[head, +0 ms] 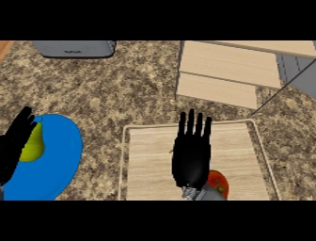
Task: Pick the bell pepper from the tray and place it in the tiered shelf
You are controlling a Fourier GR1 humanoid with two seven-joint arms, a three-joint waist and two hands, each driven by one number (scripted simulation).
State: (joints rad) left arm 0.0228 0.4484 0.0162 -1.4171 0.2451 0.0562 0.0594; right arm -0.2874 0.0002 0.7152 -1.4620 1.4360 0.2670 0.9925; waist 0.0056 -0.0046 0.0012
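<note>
Along the far right of the speckled bench (119, 89) stands the tiered shelf (223, 66), its pale wooden boards stepping toward the wooden tray (150, 155). Only a narrow strip of stone lies between the shelf's near edge and the tray's raised far rim. Left of the shelf the bench runs wide, back to a grey appliance (74, 48) at the far edge.

The right hand (191, 157) hangs over the tray's middle, fingers straight and together, holding nothing, its tips crossing the far rim. The red bell pepper (220, 182) lies in the tray's near right part — just right of that hand's wrist, partly hidden by it.

At the left edge the left hand (8, 146) rests open over a blue plate (60, 155) carrying a pear (33, 146).
</note>
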